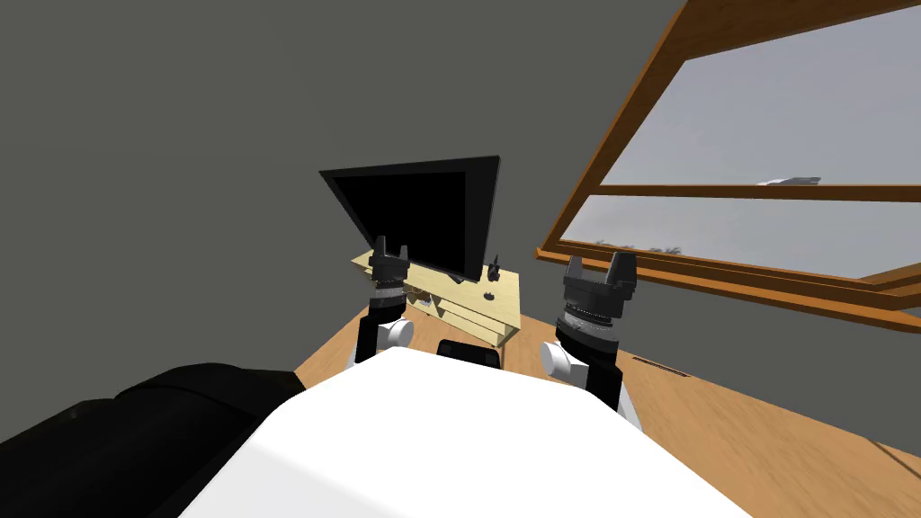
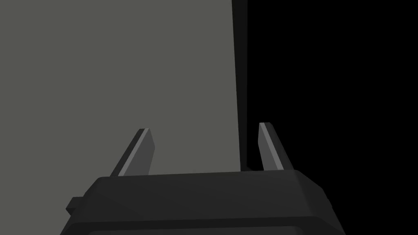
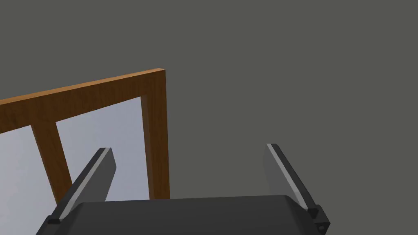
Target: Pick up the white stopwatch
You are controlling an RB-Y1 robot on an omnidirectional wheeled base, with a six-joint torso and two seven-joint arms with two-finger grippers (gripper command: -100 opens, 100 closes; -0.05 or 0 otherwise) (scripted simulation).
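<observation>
Head view: left gripper (image 1: 392,245), right gripper (image 1: 600,261) raised before desk (image 1: 509,290), monitor (image 1: 418,211); both jaws apart.

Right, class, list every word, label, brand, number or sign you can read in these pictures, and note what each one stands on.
None can be read. The screen is plain black, the window frame carries no marks, and the small dark items on the light wooden stand are too small to show any.
</observation>
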